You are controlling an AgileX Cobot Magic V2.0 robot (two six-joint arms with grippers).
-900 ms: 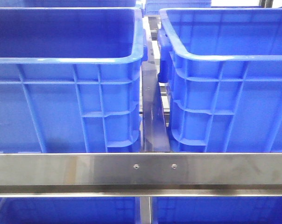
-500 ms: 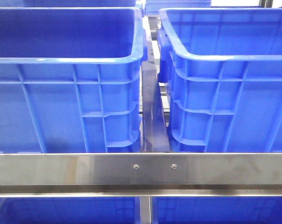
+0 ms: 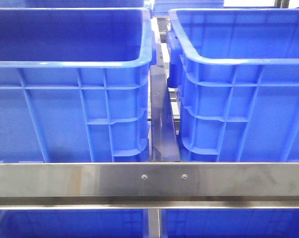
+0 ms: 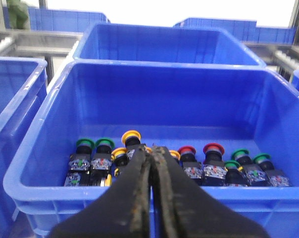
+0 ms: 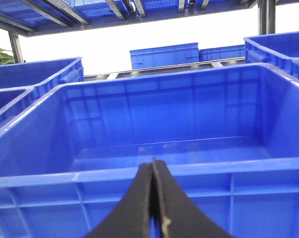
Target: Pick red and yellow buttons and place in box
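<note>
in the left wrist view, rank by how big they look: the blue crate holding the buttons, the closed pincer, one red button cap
1. Blue crate, by far the largest.
2. Left pincer, though it looks large partly because it sits right at the camera.
3. Red button cap, the smallest.
</note>
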